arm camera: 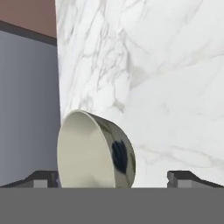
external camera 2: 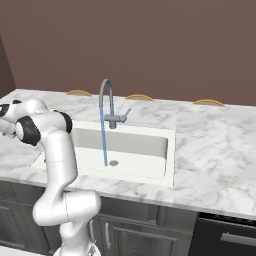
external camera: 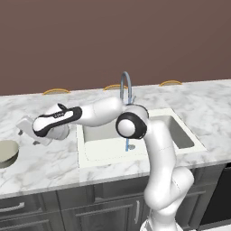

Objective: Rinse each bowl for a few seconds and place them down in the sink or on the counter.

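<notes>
1. I am reaching out to my left over the marble desk [external camera: 54, 162], with my end effector [arm camera: 113, 178] aimed at the grey-beige bowl [arm camera: 94, 151].
2. The grey-beige bowl is sitting on the desk near its left edge, well apart from the sink [external camera: 135, 149]; in the left base view it is showing at the frame's left border [external camera: 6, 152].
3. Handling judgement: the bowl is looking rigid, metallic and smooth, so I am expecting it to be light but slippery. A pinch across the thin rim wall, one finger inside and one outside, is looking like the best hold.
4. My end effector is spread wide: in the hand view the two fingertips [arm camera: 41, 178] are standing well apart at the bottom corners.
5. The bowl is lying between the fingertips and nearer the left one. I cannot tell whether that fingertip is touching the bowl; nothing is being gripped.
6. The faucet [external camera 2: 106, 102] is running a thin stream of water [external camera 2: 104, 140] into the sink basin.
7. Judged step: approaching the bowl to grasp it; rinsing is not yet begun for this bowl.
</notes>
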